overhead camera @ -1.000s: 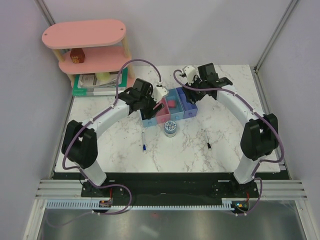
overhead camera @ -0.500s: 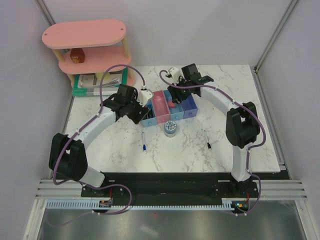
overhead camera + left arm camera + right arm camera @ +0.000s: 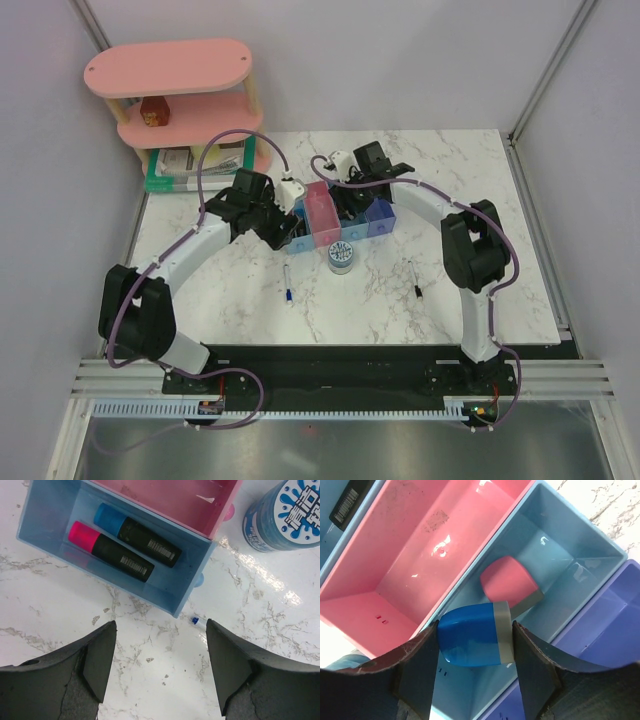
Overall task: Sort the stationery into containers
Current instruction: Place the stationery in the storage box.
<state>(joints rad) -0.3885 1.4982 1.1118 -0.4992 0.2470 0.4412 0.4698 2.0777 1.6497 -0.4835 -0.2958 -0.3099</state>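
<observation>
My right gripper (image 3: pixel 474 647) is shut on the blue block (image 3: pixel 467 635) and holds it over the middle light blue bin (image 3: pixel 560 565), where the pink eraser (image 3: pixel 510 584) lies. In the top view this gripper (image 3: pixel 350 200) is over the row of bins. The pink bin (image 3: pixel 410 555) holds nothing. Two black markers (image 3: pixel 135 540) lie in the left light blue bin (image 3: pixel 45 515). My left gripper (image 3: pixel 159 645) is open and empty over the table just left of that bin. The tin (image 3: pixel 341 256), the white pen (image 3: pixel 287 282) and the black pen (image 3: pixel 414 277) lie on the table.
The darker blue bin (image 3: pixel 381 214) ends the row on the right. A pink tiered shelf (image 3: pixel 170 90) stands at the back left with a red-brown box (image 3: pixel 153 112) on it. A green-edged stack of books (image 3: pixel 195 165) lies at its foot.
My right gripper has moved left and come down over the bins with the blue block. My left gripper has drawn back left from the bins.
</observation>
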